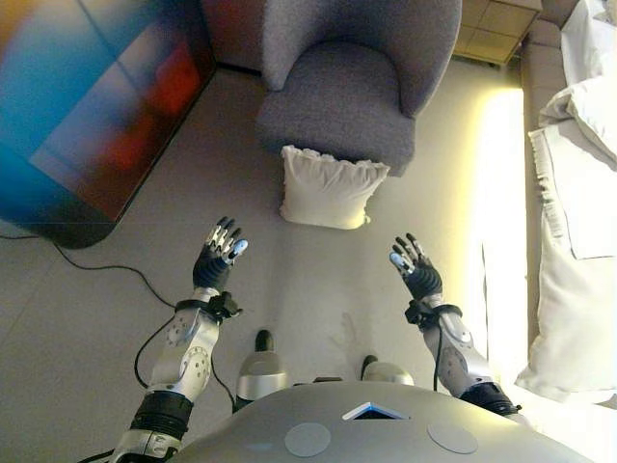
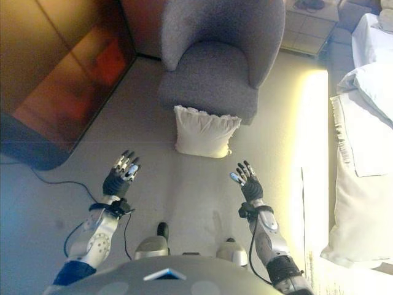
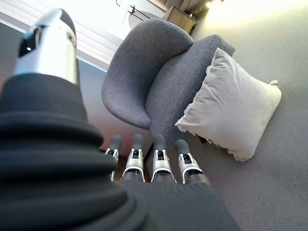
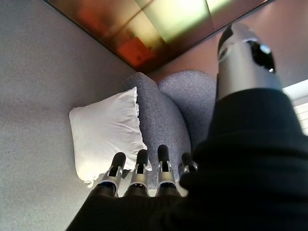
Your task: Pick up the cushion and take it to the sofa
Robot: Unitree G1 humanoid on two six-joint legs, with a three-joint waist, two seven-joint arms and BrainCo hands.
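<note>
A white frilled cushion (image 1: 328,188) stands on the floor, leaning against the front of a grey armchair (image 1: 342,92). It also shows in the left wrist view (image 3: 236,103) and the right wrist view (image 4: 108,130). My left hand (image 1: 218,258) is raised to the near left of the cushion, fingers straight, empty. My right hand (image 1: 416,270) is raised to the near right of it, fingers straight, empty. Both hands are clear of the cushion, short of it.
A dark glossy cabinet (image 1: 87,106) stands at the left. A bed with white bedding (image 1: 578,193) runs along the right edge. A small wooden table (image 1: 496,29) stands behind the armchair at the right. Grey floor (image 1: 318,280) lies between my hands.
</note>
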